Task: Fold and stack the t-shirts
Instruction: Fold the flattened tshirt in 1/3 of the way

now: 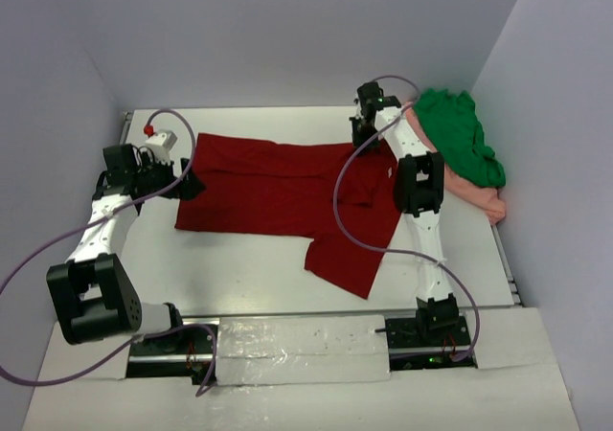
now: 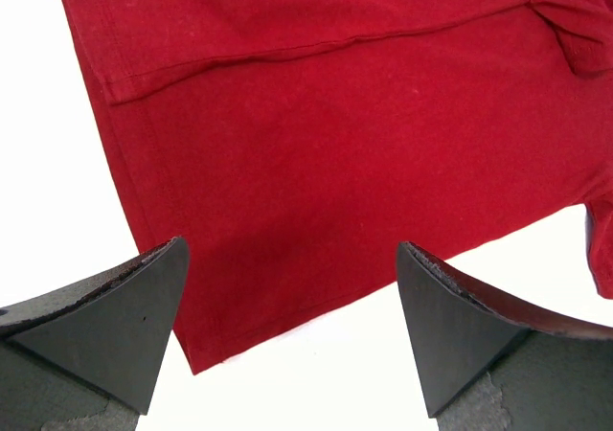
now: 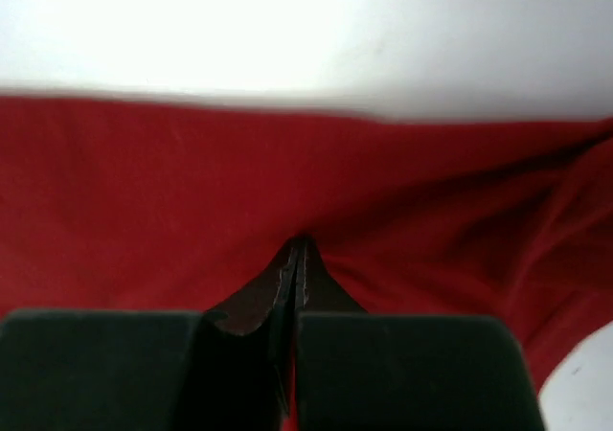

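Observation:
The dark red t-shirt (image 1: 278,196) lies spread across the middle of the table, one sleeve pointing to the near side. My left gripper (image 1: 188,184) is open at the shirt's left hem; in the left wrist view (image 2: 292,302) its jaws stand wide apart above the hem corner (image 2: 206,354), holding nothing. My right gripper (image 1: 362,136) is at the shirt's far right edge; in the right wrist view (image 3: 299,259) its jaws are pressed together on a fold of the red t-shirt (image 3: 172,201). The green t-shirt (image 1: 462,134) lies bunched on the salmon pink t-shirt (image 1: 479,197) at the far right.
Grey walls close in the table on the left, back and right. Purple cables loop from both arms, one of them (image 1: 343,201) lying across the red shirt. The arm bases sit on either side of a foil-covered strip (image 1: 302,345) at the near edge.

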Tool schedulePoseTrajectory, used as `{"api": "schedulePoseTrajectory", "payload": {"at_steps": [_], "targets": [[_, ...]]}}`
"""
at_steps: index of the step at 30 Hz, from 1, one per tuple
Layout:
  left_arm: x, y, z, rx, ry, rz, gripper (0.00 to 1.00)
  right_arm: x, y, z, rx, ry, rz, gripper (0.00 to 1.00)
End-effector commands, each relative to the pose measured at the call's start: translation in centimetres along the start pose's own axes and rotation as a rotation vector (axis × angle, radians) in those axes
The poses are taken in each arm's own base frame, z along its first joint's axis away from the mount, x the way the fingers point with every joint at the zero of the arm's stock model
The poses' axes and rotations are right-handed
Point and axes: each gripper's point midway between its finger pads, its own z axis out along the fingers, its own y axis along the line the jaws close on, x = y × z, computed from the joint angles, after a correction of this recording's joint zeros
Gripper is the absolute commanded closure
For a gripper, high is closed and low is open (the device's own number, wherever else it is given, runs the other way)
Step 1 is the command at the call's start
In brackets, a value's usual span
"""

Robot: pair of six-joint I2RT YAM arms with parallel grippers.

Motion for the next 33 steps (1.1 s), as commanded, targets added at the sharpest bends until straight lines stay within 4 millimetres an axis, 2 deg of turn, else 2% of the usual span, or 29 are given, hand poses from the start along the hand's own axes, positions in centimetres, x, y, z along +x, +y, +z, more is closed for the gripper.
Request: {"api": "schedulePoseTrajectory", "payload": {"at_steps": [1, 5, 11, 16, 24, 28, 30, 31, 32, 33], "targets": [[-1.1, 0.1, 0.0, 0.014, -0.034, 0.03, 0.01, -0.2, 0.2, 0.3, -0.008, 0.007, 0.013, 1.0], [-1.0, 0.2, 0.2, 0.015, -0.029, 0.028, 0.01, -0.6, 0.0, 1.3, -0.008, 0.004, 0.024, 1.0], [-1.2, 0.1, 0.3, 0.026, -0.031, 0.024, 0.01, -1.4, -0.1, 1.1, 0.0, -0.029, 0.032, 1.0], [-1.4, 0.0, 0.0, 0.02, -0.036, 0.029, 0.01, -3.3, -0.3, 0.7, -0.014, -0.095, 0.081, 1.0], [-1.4, -0.1, -0.1, 0.017, -0.04, 0.029, 0.01, -8.5, -0.2, -2.1, -0.035, -0.295, 0.116, 1.0], [-1.3, -0.1, -0.1, 0.019, -0.038, 0.027, 0.01, -11.5, -1.1, -3.6, -0.02, -0.409, 0.153, 1.0], [-1.3, -0.1, -0.3, 0.016, -0.04, 0.029, 0.01, -12.0, -1.6, -3.9, -0.005, -0.43, 0.169, 1.0], [-1.4, -0.2, -0.3, 0.014, -0.042, 0.031, 0.01, -12.7, -1.6, -4.8, -0.007, -0.462, 0.159, 1.0], [-1.3, -0.1, -0.4, 0.011, -0.042, 0.032, 0.01, -12.4, -1.8, -4.8, 0.011, -0.457, 0.146, 1.0], [-1.3, -0.2, -0.5, 0.009, -0.045, 0.035, 0.01, -12.8, -1.8, -6.3, 0.012, -0.483, 0.14, 1.0]]}}
